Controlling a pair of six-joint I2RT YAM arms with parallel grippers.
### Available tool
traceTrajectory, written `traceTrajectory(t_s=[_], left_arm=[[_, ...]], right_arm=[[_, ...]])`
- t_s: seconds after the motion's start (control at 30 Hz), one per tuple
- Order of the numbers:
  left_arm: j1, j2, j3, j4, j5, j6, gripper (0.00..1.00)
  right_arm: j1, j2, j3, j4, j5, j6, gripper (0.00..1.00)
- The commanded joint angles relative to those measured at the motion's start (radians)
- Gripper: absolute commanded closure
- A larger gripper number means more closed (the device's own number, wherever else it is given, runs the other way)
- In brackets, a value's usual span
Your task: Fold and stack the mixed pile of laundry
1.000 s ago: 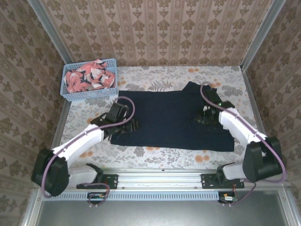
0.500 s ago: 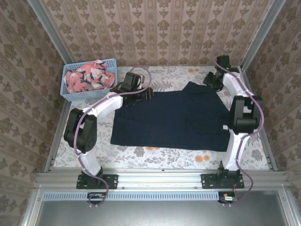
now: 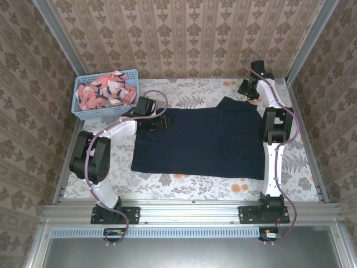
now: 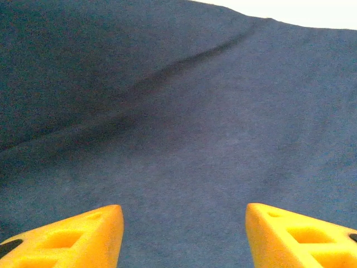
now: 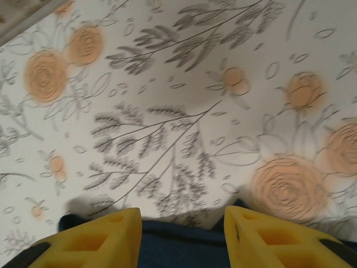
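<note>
Where the floral table point(image 3: 184, 92) stretched between the walls, the navy garment point(image 3: 201, 142) lay spread flat across its middle. A basket point(image 3: 106, 113) stood at the far left corner, holding the coral garment point(image 3: 106, 92). The left gripper point(image 4: 184, 209) hovered over the navy's far left corner, fingers spread, pinching nothing. The right gripper point(image 5: 183, 211) hung at its far right tip, fingers likewise apart.
</note>
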Motion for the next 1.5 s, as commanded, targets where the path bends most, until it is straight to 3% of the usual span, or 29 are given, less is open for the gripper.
traceTrajectory(t_s=[0.0,0.37,0.57,0.6,0.77,0.87,1.07,1.23,1.37,1.47], left_arm=[[0.01,-0.045,-0.017,-0.002,0.018,-0.015,0.39],[0.012,-0.055,0.001,-0.017,0.021,-0.021,0.39],[0.02,-0.071,-0.008,-0.034,0.004,-0.01,0.39],[0.026,-0.071,-0.007,-0.036,0.004,-0.006,0.39],[0.081,-0.083,0.007,-0.053,-0.005,0.017,0.38],[0.101,-0.091,0.025,-0.064,-0.02,0.035,0.38],[0.143,-0.076,0.058,-0.064,-0.026,0.05,0.37],[0.174,-0.039,0.122,-0.076,-0.029,0.062,0.35],[0.181,-0.008,0.159,-0.077,-0.029,0.065,0.35],[0.181,0.031,0.192,-0.085,-0.031,0.064,0.35]], right_arm=[[-0.008,0.055,0.065,-0.124,0.039,-0.012,0.58],[-0.013,0.166,0.188,-0.209,0.037,-0.004,0.66],[-0.014,0.173,0.209,-0.217,0.028,-0.012,0.98],[-0.015,0.168,0.21,-0.214,0.024,-0.012,1.0],[-0.014,0.111,0.21,-0.201,0.013,-0.009,0.99],[-0.011,0.089,0.203,-0.204,0.021,-0.019,0.72],[0.001,0.114,0.192,-0.215,0.024,-0.027,0.7],[0.016,0.146,0.192,-0.236,0.028,-0.024,0.72],[0.017,0.151,0.186,-0.23,0.029,-0.01,0.96],[0.015,0.129,0.193,-0.216,0.03,-0.01,1.0]])
